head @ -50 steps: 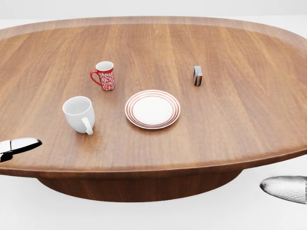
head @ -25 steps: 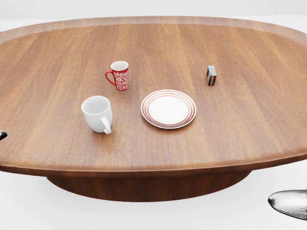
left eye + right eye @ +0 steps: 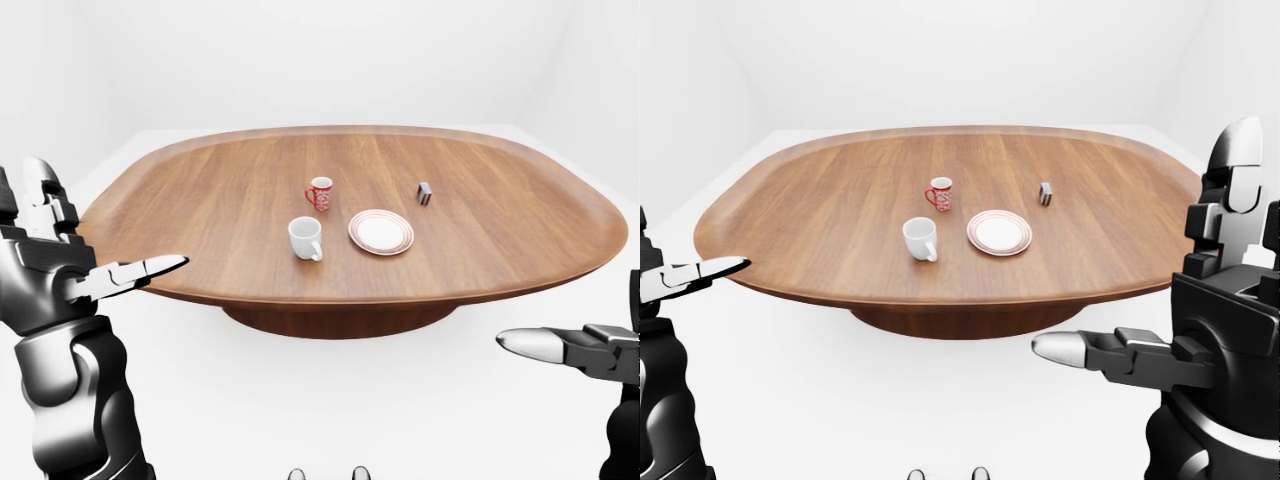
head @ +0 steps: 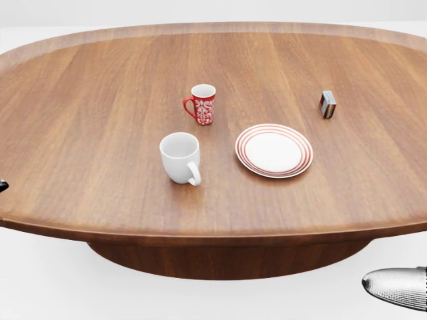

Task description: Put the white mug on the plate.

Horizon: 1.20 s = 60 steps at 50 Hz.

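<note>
Nothing of the task looks done; the white mug (image 4: 180, 157) stands upright on the table (image 4: 80, 133), just left of the empty plate (image 4: 273, 150); both the left hand (image 3: 60, 275) and right hand (image 3: 1200, 330) hold nothing, fingers spread, well short of the mug; reaching, grasping and placing all remain.

Bright, even render — sharp, faint shadows

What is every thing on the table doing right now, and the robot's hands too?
white mug: upright, empty, on the table, left of the plate.
plate: flat, bare.
red mug: upright.
small box: standing on its edge.
left hand: open, holding nothing.
right hand: open, holding nothing.
</note>
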### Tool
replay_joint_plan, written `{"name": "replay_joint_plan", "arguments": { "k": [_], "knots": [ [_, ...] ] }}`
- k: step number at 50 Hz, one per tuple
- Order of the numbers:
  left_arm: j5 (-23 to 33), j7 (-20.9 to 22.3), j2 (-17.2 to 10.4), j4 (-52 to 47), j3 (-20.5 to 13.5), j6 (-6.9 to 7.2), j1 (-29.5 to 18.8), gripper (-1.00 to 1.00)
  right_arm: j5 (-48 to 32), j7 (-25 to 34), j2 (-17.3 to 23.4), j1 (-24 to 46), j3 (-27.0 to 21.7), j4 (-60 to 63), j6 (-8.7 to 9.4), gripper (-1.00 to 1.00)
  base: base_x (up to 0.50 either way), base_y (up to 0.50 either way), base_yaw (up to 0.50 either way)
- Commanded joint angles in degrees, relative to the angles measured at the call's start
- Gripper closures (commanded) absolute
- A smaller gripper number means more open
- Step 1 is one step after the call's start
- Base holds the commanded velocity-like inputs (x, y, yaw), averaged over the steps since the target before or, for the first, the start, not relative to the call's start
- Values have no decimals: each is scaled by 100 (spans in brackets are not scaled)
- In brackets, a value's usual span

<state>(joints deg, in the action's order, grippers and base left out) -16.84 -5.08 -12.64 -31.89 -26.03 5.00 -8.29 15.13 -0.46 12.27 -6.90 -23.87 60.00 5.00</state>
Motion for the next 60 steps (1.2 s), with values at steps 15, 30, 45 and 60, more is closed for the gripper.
{"name": "replay_joint_plan", "arguments": {
  "k": [15,30,45,60],
  "knots": [
    [80,25,150,230,278,0,169,-100,-180,190,-177,155,166,-1,0,-100,0,32,0],
    [124,46,179,288,311,0,197,-100,-364,368,-358,164,203,-1,0,-100,28,0,0],
    [133,54,184,256,318,0,201,-100,-489,482,-447,175,228,-1,0,-100,37,0,0],
    [132,60,186,273,312,0,199,-100,-523,545,-483,164,216,-1,0,-100,37,0,0]
  ]
}}
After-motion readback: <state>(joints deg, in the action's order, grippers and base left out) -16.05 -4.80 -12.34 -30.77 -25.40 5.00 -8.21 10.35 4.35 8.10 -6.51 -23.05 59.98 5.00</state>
